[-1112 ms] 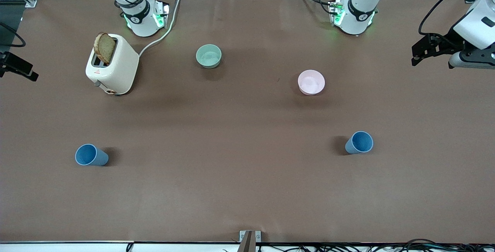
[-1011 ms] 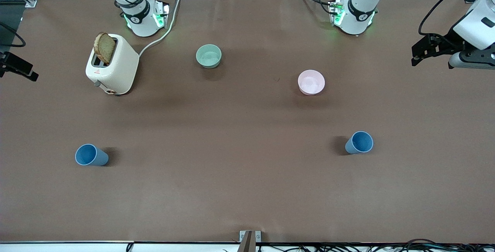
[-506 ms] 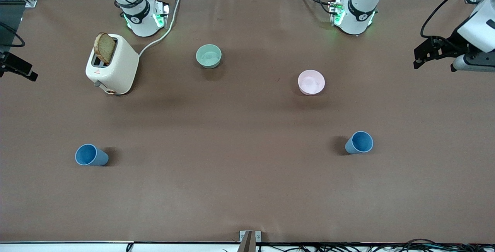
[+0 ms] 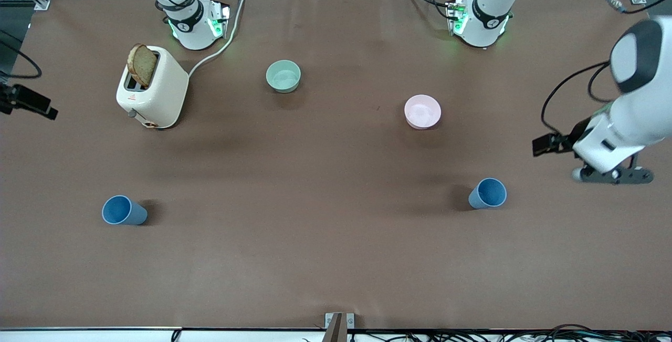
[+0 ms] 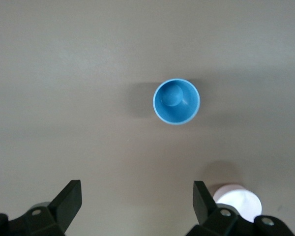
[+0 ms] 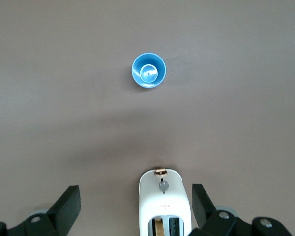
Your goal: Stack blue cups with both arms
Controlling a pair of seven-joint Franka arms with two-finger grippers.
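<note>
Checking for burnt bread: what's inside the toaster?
One brown bread slice stands up out of a slot of the white toaster. Its lower part is hidden, and the slot depths cannot be seen.

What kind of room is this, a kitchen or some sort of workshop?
Most likely a robotics lab, not a kitchen. Two white arms are bolted to a brown paper-covered table, with loose cables along its edge. The household things, a cream toaster and two plain blue cups, look like practice props.

No word, brand or number can be read anywhere. The toaster (image 4: pixel 152 87) carries a small red mark on its end face (too small to make out), and the arm bases show only green lights.
</note>
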